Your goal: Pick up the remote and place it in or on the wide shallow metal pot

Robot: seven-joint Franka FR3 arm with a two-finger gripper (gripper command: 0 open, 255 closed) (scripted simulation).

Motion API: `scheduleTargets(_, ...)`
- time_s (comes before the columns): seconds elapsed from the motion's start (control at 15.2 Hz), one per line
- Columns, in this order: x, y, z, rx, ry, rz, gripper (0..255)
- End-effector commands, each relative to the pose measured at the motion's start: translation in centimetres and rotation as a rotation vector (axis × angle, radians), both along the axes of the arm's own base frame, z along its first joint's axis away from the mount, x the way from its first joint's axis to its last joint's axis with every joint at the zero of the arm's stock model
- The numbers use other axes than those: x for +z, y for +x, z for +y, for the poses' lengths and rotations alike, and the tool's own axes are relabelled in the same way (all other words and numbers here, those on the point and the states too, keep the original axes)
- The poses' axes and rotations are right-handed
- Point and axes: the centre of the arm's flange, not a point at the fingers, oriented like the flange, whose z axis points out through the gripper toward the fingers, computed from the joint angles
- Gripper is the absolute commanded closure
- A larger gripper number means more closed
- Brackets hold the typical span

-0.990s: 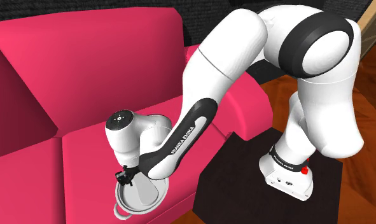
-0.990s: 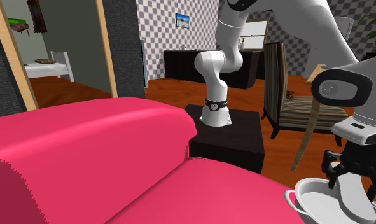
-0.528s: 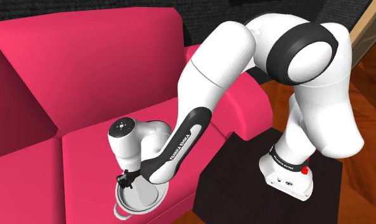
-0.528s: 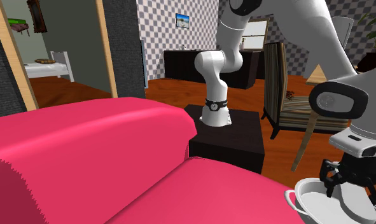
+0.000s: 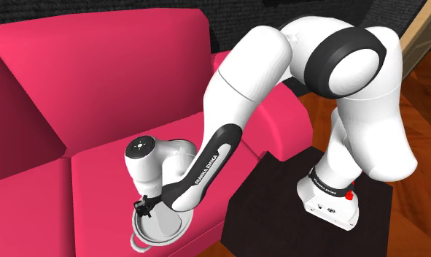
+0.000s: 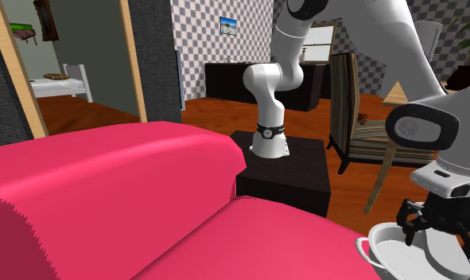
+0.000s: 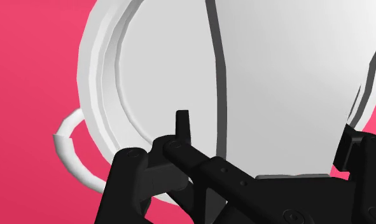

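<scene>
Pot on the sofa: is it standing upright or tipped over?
Upright. The white pot rests on the red sofa seat, its opening facing up; the claw hangs over it.

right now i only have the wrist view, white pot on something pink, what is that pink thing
Observer: A sofa. The pot sits on its seat cushion.
Operator: how high is the gripper over it
Observer: Low. In the second exterior view the gripper hangs just over the pot's mouth, close to the rim.
Operator: and where's the stand from there
Observer: The black stand is right beside the sofa, at the shoulder view's lower right, on a wood floor.
</scene>
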Motion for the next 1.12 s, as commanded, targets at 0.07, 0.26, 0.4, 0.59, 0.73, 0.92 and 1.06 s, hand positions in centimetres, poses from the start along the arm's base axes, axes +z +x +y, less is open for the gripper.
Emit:
scheduleTargets(0.07,-0.7,-0.5,0.0,0.002,-0.009,0.012,0)
scheduleTargets(0.26,-0.8,-0.2,-0.2,0.002,-0.009,0.012,0)
scheduleTargets(0.4,1.8,-0.2,-0.2,0.002,-0.009,0.012,0)
scheduleTargets(0.59,4.2,-0.2,-0.3,0.002,-0.009,0.012,0)
scheduleTargets(0.73,4.2,-0.2,-0.3,0.002,-0.009,0.012,0)
scheduleTargets(0.92,4.2,-0.2,-0.3,0.002,-0.009,0.012,0)
scheduleTargets(1.06,4.2,-0.2,-0.3,0.002,-0.009,0.012,0)
